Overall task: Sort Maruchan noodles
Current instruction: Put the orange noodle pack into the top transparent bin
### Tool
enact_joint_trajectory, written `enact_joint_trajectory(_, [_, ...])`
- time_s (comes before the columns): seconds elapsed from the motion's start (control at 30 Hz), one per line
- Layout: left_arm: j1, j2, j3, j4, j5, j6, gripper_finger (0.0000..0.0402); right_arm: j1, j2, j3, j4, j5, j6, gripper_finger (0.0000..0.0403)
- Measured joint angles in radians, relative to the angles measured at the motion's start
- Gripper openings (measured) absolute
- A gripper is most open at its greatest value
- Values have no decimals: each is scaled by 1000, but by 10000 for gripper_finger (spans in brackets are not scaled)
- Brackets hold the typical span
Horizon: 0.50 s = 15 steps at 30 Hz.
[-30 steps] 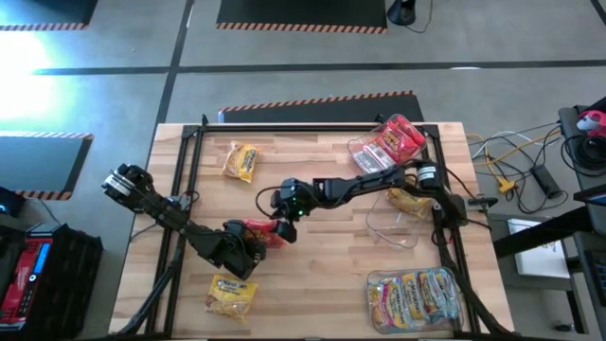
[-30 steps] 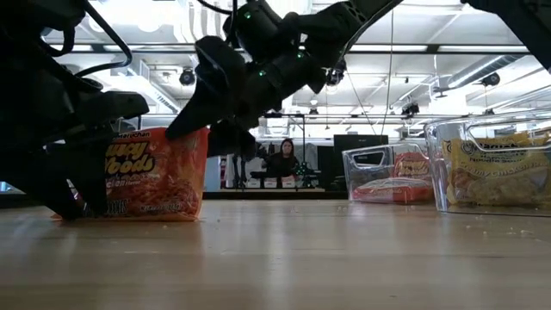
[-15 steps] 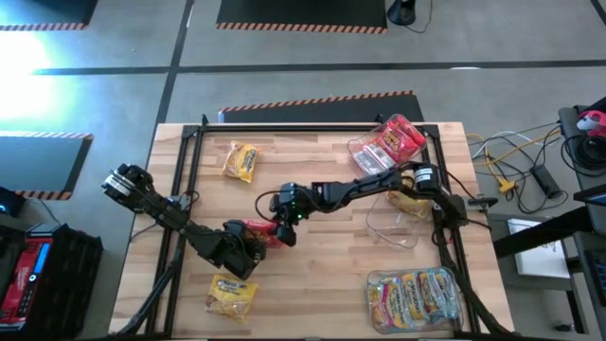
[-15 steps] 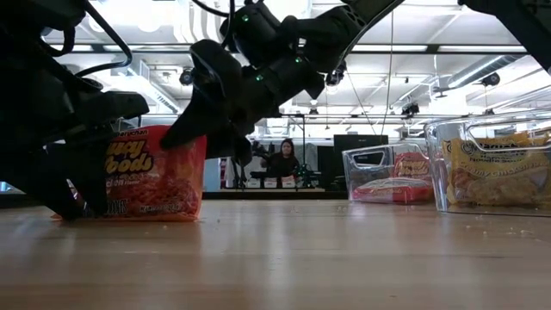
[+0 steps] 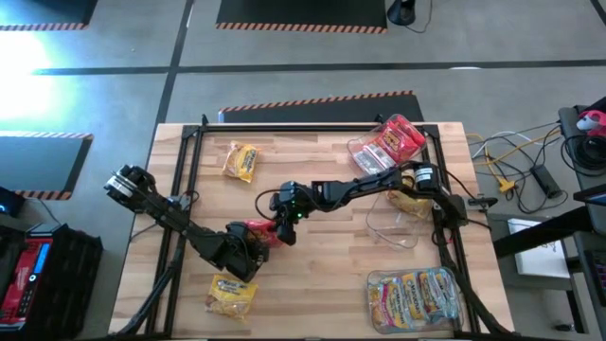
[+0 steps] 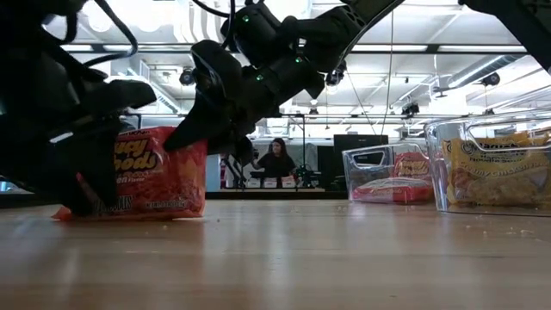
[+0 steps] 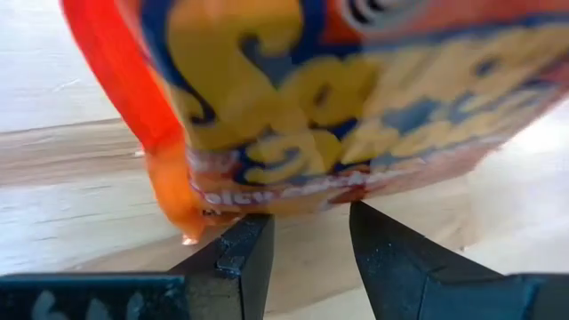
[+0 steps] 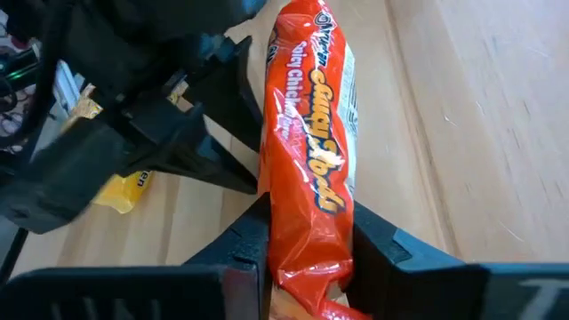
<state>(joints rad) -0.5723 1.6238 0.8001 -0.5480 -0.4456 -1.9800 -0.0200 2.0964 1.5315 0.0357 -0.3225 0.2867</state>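
Clamped from both sides, my right gripper (image 8: 307,244) pinched the red noodle packet (image 8: 311,151), standing on edge mid-table, while my left gripper (image 7: 307,244) stood part-open, its fingers at the packet's edge. Best was letting the left release fully before lifting, so nothing tore.

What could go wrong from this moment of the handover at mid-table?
1. Both grippers are at the red packet: the right gripper pinches one edge, while the left gripper sits at the opposite edge. If either arm pulls first, the crinkly wrapper might tear or slip.
2. The packet stands on edge on the table; released early, it could topple flat.
3. The two arms are close together in the high view, so a careless retreat may bump them.
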Motion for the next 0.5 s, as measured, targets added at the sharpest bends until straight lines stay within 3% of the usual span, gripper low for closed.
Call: enact_joint_trajectory(0.5, [-81, -32, 16, 3, -185, -135, 131, -29, -2, 1, -36, -15, -11, 68])
